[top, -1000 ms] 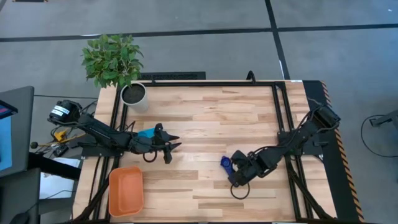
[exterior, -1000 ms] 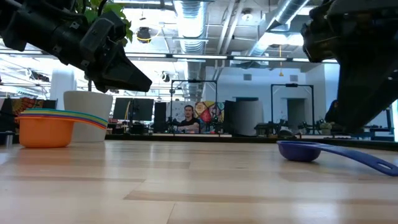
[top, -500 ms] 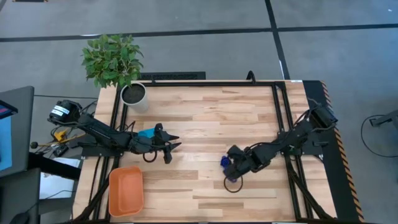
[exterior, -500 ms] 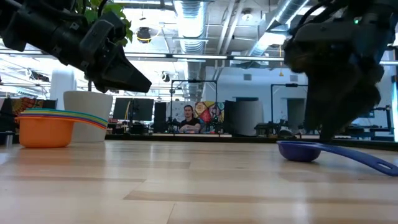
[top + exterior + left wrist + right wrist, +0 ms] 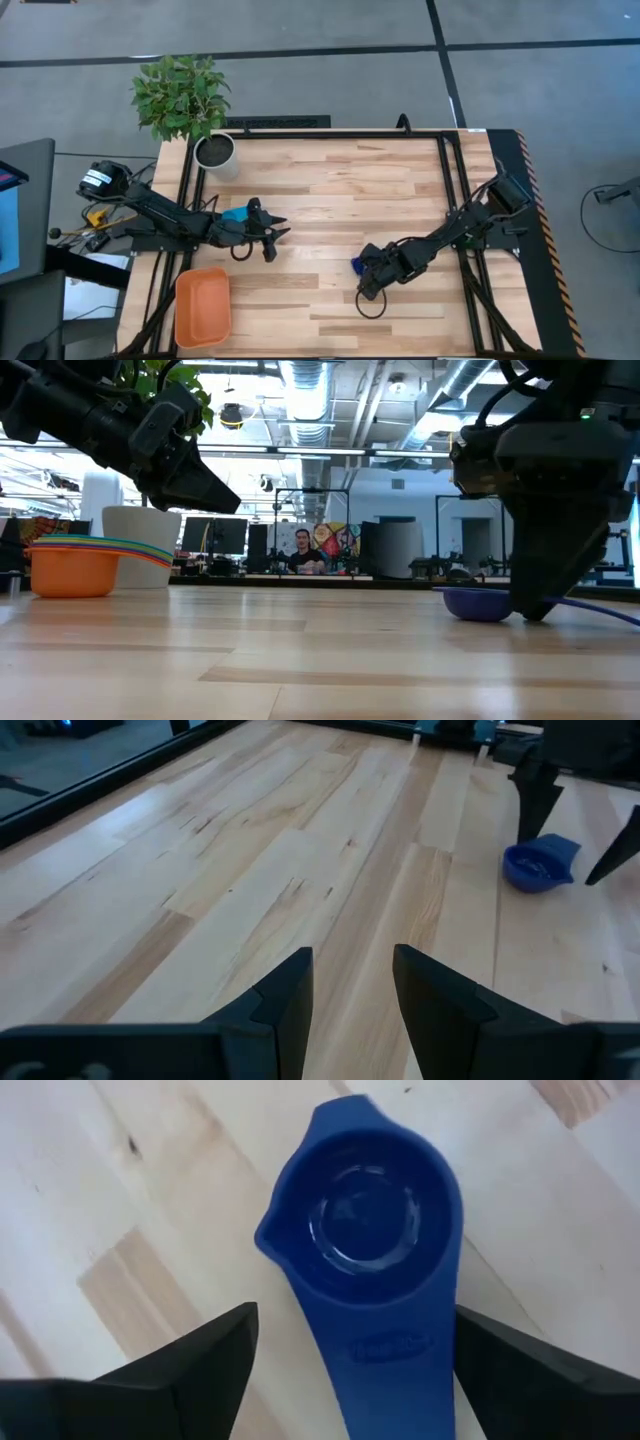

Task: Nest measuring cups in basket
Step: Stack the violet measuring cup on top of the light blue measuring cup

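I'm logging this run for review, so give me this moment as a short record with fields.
right gripper: open, fingers astride the dark blue measuring cup, not yet closed
dark blue measuring cup: upright on the table, empty
left gripper: above the table, holding nothing
stacked measuring cups: near the white plant pot
basket: empty

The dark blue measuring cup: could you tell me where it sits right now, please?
In the high view, the dark blue measuring cup lies on the table's right half, directly beneath the open right end effector, far from the basket.
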Controlling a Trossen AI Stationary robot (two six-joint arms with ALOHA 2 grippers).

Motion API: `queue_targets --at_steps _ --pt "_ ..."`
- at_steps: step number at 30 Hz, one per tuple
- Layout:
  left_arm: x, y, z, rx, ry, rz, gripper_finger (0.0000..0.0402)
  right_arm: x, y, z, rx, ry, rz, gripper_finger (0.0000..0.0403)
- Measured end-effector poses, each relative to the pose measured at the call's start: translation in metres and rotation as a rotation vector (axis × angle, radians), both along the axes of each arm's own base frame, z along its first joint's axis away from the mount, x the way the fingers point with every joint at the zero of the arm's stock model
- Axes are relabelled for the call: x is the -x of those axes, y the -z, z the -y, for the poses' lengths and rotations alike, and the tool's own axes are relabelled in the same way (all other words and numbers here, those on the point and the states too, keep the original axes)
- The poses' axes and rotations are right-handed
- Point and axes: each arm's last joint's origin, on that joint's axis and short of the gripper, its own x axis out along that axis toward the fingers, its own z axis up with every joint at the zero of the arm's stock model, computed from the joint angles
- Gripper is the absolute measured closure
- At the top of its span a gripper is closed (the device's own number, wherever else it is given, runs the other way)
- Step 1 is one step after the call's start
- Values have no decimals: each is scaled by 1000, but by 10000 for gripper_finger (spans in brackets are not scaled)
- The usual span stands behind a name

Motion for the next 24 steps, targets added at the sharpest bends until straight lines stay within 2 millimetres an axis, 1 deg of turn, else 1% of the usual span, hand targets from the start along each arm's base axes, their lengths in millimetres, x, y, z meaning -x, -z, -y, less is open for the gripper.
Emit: queue_targets --at_steps 6,11,19,24 --pt "0 0 0 7 -3 3 272 -2 -3 0 65 -136 -38 94" --pt "0 0 0 14 -5 5 272 1 -3 4 94 -137 -81 120" --pt "0 0 0 16 -5 6 272 1 -3 5 100 -132 -85 149" --pt "0 0 0 17 -5 8 272 1 -3 6 117 -132 -80 187"
